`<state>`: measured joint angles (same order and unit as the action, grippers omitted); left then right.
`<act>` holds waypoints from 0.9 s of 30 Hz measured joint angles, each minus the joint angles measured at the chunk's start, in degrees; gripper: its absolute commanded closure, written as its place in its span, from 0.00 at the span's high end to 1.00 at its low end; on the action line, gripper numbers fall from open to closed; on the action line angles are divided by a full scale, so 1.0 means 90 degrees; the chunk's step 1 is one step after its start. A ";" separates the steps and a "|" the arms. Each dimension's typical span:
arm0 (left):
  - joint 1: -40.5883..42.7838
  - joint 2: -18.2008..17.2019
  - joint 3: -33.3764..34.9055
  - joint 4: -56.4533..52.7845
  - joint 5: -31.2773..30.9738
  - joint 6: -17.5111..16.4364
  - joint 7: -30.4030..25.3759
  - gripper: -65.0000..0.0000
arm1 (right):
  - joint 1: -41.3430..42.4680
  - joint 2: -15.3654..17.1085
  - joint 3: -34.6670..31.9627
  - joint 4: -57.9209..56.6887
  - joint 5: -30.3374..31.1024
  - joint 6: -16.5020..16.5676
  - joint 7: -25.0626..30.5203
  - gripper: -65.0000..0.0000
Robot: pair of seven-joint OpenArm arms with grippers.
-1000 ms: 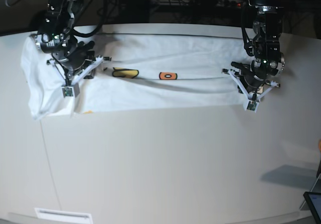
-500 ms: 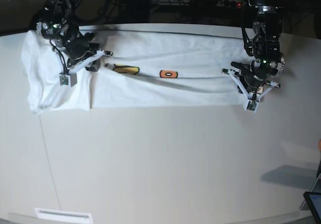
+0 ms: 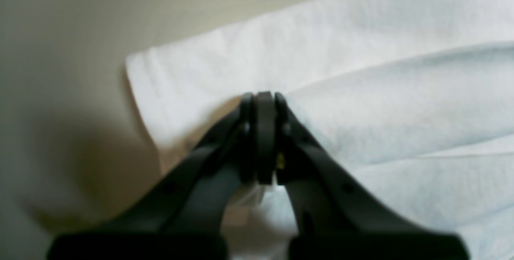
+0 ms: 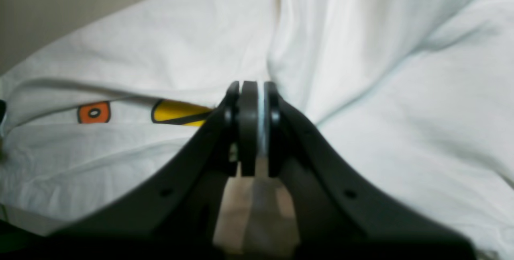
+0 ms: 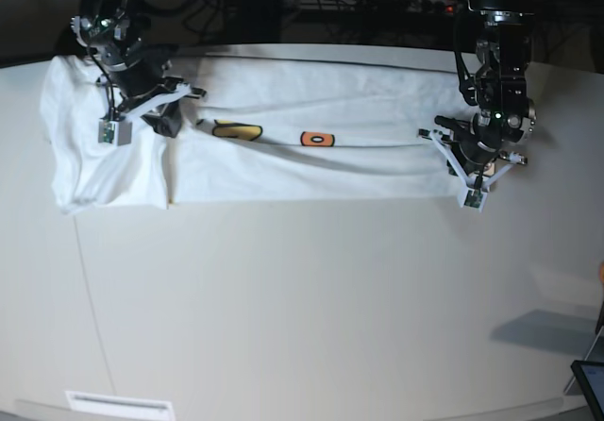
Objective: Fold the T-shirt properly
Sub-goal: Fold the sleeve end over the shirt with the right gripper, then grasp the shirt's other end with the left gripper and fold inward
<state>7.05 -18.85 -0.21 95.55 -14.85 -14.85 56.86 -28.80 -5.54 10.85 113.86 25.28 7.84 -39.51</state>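
Grippers first: our left gripper [image 3: 259, 103] has its jaws pressed together at the hem corner of the T-shirt [image 5: 311, 171], and whether any cloth sits between them we cannot tell from the blurred wrist view. Our right gripper [image 4: 252, 91] also shows its jaws together, with a thin pale strip between the pads that may be fabric, though we cannot be sure. In the base view the left gripper [image 5: 475, 177] sits low at one end of the garment and the right gripper [image 5: 160, 109] at the other, near the sleeve. Between them the shirt lies on the worktop [image 5: 311, 317] as a long band along the far edge, a lengthwise fold covering most of the print, leaving a yellow patch [image 5: 236, 131] and an orange patch [image 5: 317, 139] showing. We judge the lengthwise fold largely done; the sleeve end is bunched, and the crosswise folds remain.
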 measured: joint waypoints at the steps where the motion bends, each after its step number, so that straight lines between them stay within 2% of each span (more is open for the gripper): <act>1: 0.0000 0.0000 0.0000 0.0000 -0.0002 0.0000 0.0000 0.00 | -0.0002 0.0017 0.0000 0.0000 0.0005 -0.0002 0.0000 0.00; 9: 0.0002 0.0015 0.0000 0.0000 0.0005 0.0000 0.0002 0.00 | -0.0211 0.0015 0.0002 0.0000 0.0012 -0.0005 0.0032 0.00; 13: 0.0017 0.0012 0.0000 0.0000 0.0005 0.0000 -0.0019 0.00 | -0.0369 0.0007 0.0000 0.0005 0.0036 0.0000 0.0629 0.00; 17: 0.0019 0.0015 0.0000 0.0000 0.0005 0.0000 -0.0022 0.00 | -0.0520 0.0010 0.0000 0.0005 0.0036 -0.0024 0.0743 0.00; 27: 0.0029 0.0012 -0.0019 0.0041 -0.0027 0.0000 0.0104 0.00 | -0.0563 0.0012 0.0000 0.0002 0.0034 -0.0027 0.0741 0.02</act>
<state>7.31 -18.74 -0.38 95.92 -15.09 -14.85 57.80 -33.87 -5.43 10.85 113.89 25.58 7.60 -32.84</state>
